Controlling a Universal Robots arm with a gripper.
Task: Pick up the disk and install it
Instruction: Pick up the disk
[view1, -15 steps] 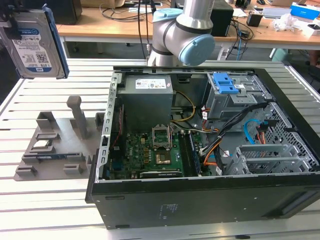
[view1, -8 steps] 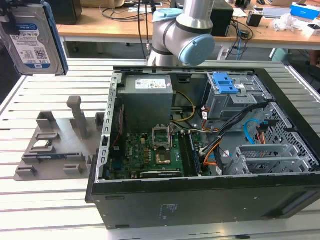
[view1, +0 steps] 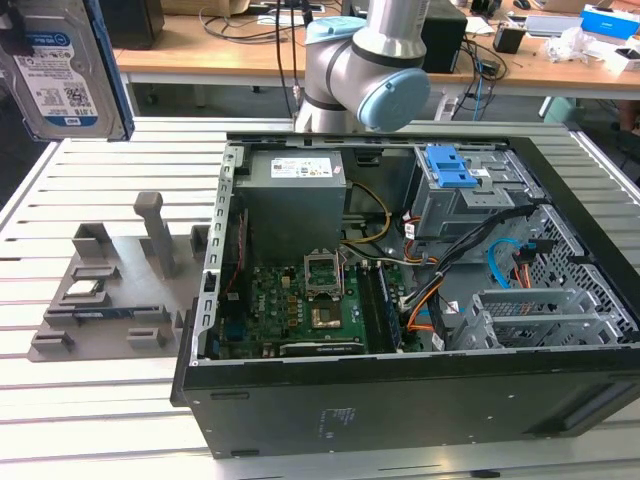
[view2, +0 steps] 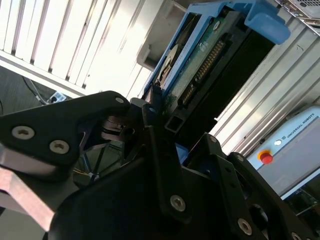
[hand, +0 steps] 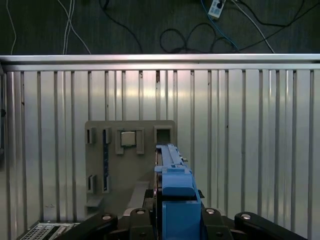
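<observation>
The disk (view1: 62, 68), a silver hard drive with a white-and-blue label and a blue frame, hangs upright high above the table at the exterior view's far left. In the first wrist view the disk (hand: 173, 172) shows edge-on, and my gripper (hand: 176, 221) is shut on it with a black finger on either side. In the second wrist view the disk (view2: 200, 62) shows its circuit board and connector, clamped in my gripper (view2: 161, 117). The grey holder fixture (hand: 107, 172) lies on the table well below the disk.
An open computer case (view1: 420, 400) lies on the slatted table, with a blue-latched drive bay (view1: 450, 165) at its far side. The grey fixture (view1: 110, 290) carries a small square silver chip (hand: 128, 138) and an upright post (view1: 152, 230). The arm's base (view1: 365, 70) stands behind the case.
</observation>
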